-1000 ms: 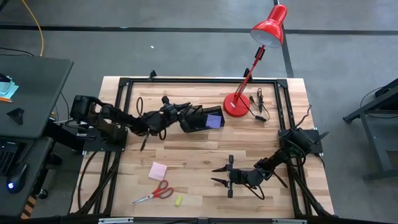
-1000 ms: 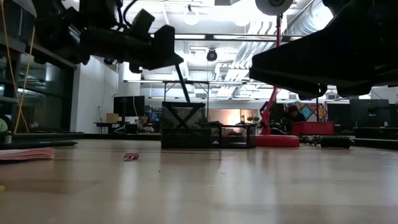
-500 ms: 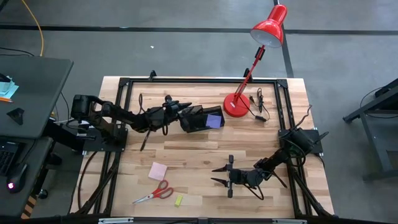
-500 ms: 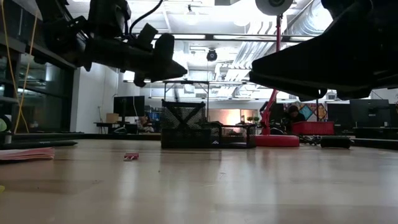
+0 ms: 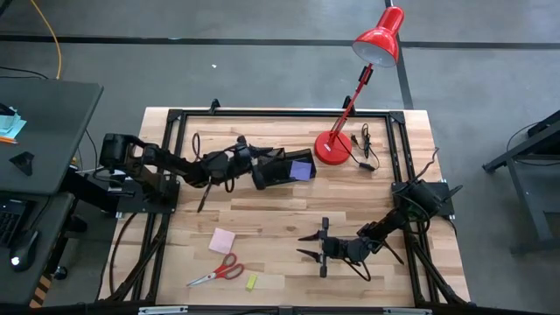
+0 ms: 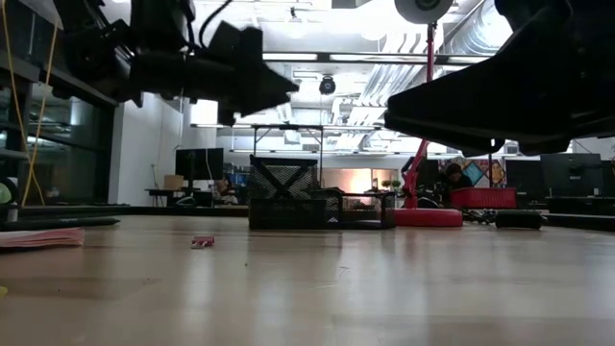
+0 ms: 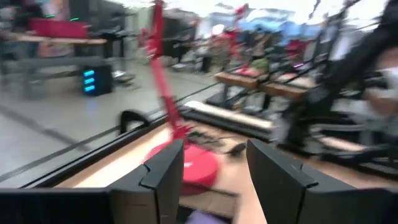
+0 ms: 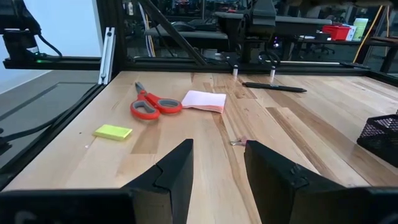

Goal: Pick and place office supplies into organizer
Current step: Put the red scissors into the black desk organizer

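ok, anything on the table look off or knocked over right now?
Nothing stands out. The organizer stands upright by the lamp base, a purple pad in it. The pink pad, scissors and yellow piece lie flat, unspilled, on the table.

Organizer (image 5: 284, 168) sits upper centre of the high view, a sticky-note pad (image 5: 301, 170) in its right compartment. Lamp base (image 5: 332, 148) stands just right of it. Lower left lie a second pad (image 5: 221, 240), scissors (image 5: 218, 271) below it, and a small piece (image 5: 251, 282) right of the scissors.
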Action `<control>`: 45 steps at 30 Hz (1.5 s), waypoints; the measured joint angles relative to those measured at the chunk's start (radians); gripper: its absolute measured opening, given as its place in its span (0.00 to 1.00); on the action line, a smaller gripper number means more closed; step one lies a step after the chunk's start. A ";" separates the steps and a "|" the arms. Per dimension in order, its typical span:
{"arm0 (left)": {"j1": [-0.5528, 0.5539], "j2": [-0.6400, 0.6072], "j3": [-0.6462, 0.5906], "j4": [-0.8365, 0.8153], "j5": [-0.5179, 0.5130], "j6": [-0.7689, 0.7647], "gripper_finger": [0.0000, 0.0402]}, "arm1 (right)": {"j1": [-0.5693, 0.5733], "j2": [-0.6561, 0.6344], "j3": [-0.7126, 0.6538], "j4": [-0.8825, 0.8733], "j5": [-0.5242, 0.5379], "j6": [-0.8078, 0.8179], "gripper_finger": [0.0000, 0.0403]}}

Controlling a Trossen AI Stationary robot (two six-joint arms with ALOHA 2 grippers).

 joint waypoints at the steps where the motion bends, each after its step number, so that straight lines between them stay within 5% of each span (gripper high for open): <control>1: -0.014 0.000 0.000 0.012 0.022 0.000 0.41 | -0.001 0.000 0.000 0.000 0.000 0.000 0.33; 13: -0.244 0.000 0.000 -0.018 0.309 -0.049 0.38 | -0.003 0.000 0.000 -0.005 -0.066 0.006 0.33; 22: -0.438 0.000 0.000 -0.109 0.319 -0.067 0.38 | -0.050 0.000 0.000 -0.011 -0.222 0.071 0.33; 39: -0.767 -0.001 0.000 -0.360 -0.045 -0.126 0.38 | -0.103 0.000 0.000 -0.105 -0.228 0.173 0.33; 42: -0.807 -0.001 0.000 -0.360 -0.087 -0.130 0.38 | -0.103 0.000 0.014 -0.115 -0.273 0.130 0.34; 45: -0.850 -0.001 0.000 -0.360 -0.142 -0.121 0.38 | -0.115 0.000 0.064 -0.163 -0.429 0.084 0.34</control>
